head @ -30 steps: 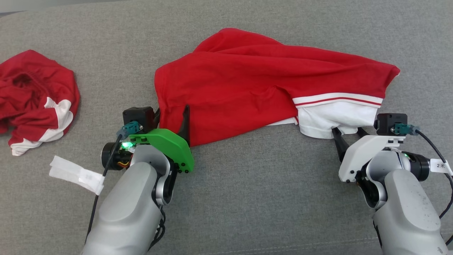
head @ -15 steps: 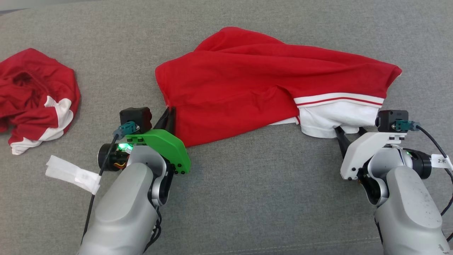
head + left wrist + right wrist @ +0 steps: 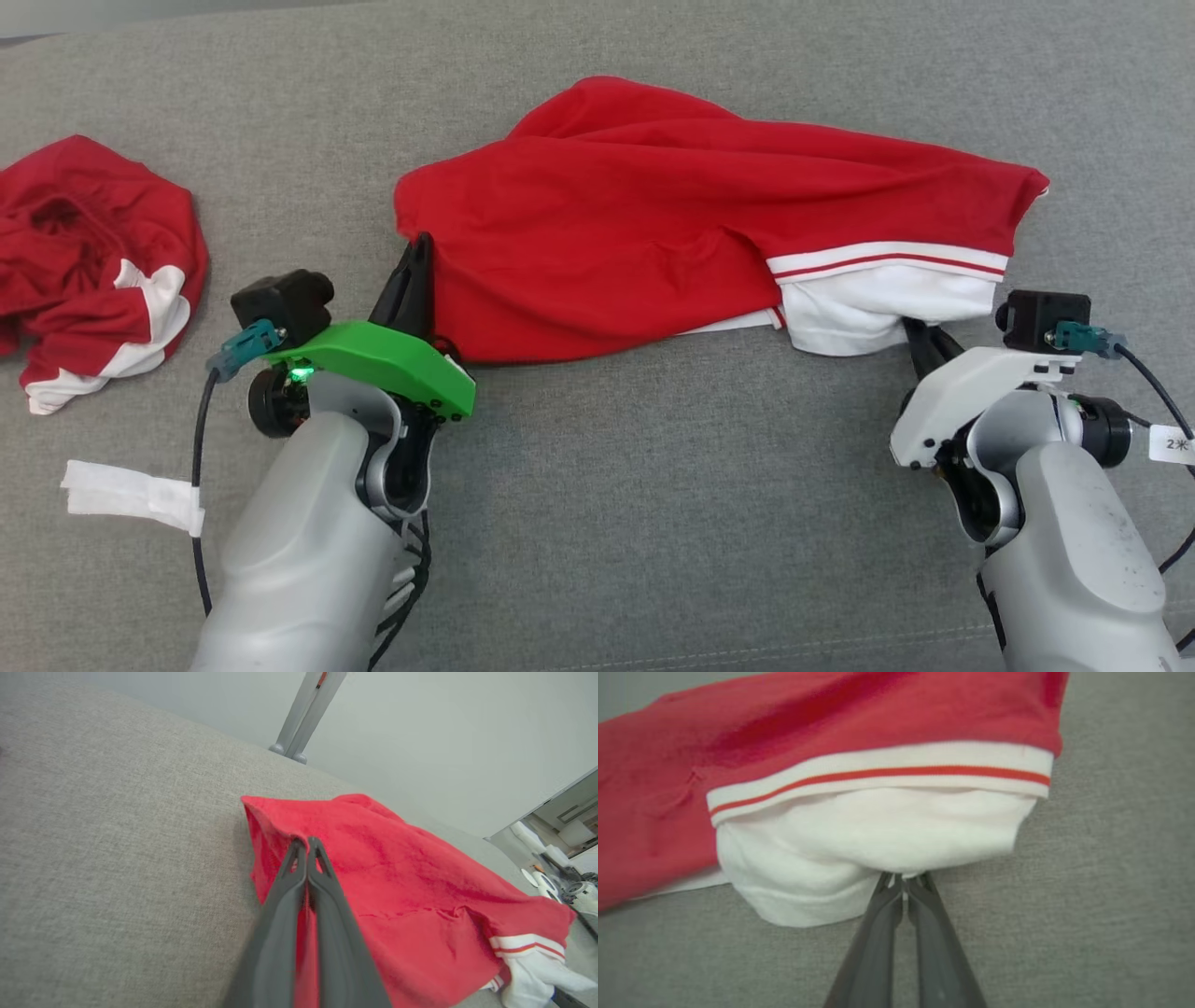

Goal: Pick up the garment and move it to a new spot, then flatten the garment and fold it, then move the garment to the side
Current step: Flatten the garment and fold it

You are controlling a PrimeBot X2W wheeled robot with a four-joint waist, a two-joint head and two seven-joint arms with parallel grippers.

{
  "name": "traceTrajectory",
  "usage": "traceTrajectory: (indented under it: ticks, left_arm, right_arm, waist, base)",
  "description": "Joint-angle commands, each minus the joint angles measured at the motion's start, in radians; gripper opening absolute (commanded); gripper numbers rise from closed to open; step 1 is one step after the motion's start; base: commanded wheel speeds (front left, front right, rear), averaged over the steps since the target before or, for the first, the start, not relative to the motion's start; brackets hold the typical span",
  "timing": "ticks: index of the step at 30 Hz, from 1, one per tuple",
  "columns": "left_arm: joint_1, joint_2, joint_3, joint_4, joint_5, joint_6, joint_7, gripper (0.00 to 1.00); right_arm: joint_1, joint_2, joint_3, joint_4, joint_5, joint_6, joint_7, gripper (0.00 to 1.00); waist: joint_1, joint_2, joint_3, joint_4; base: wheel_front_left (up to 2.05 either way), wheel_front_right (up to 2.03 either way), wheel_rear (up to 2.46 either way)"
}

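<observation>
Head view: the red garment (image 3: pixel 653 215) lies crumpled on the grey fabric surface (image 3: pixel 653 485), between both arms. The left hand (image 3: pixel 418 257) is pinched tight on the garment's red near-left edge. The right hand (image 3: pixel 920 329) is pinched on the white lower fold, at its very rim only.

Risk: the right grip looks shallow and may slip once the cloth is tensioned.

Risk: either pinch may hold a single layer, so the garment would lift bunched rather than spread.

A second red garment (image 3: pixel 93 243) lies well apart to the left.
</observation>
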State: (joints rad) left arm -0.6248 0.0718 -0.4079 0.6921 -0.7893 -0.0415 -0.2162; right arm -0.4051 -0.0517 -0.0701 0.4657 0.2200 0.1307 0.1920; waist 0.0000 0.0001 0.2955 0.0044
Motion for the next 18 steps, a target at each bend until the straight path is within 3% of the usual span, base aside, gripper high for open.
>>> traceTrajectory:
  ticks: [1,6,18]
  left_arm:
    - [0.009,-0.005,0.016,-0.021,-0.029,-0.027,-0.014,0.0]
    - [0.022,-0.016,0.065,-0.138,-0.186,-0.081,-0.035,0.0]
    - [-0.069,-0.018,0.04,-0.405,-0.432,-0.09,-0.007,0.0]
  right_arm:
    - [0.006,0.001,0.009,-0.032,0.035,0.0,-0.028,0.0]
    - [0.013,0.0,0.035,-0.176,0.153,0.0,-0.099,0.0]
    - [-0.062,-0.037,0.016,-0.574,0.315,0.0,-0.084,0.0]
  waist:
    - [0.0,-0.0001,-0.007,0.001]
    - [0.0,-0.0001,-0.027,0.0]
    - [0.0,-0.0001,-0.053,-0.02]
  base:
    - [0.0,0.0,0.0]
    - [0.0,0.0,0.0]
    - [0.0,0.0,0.0]
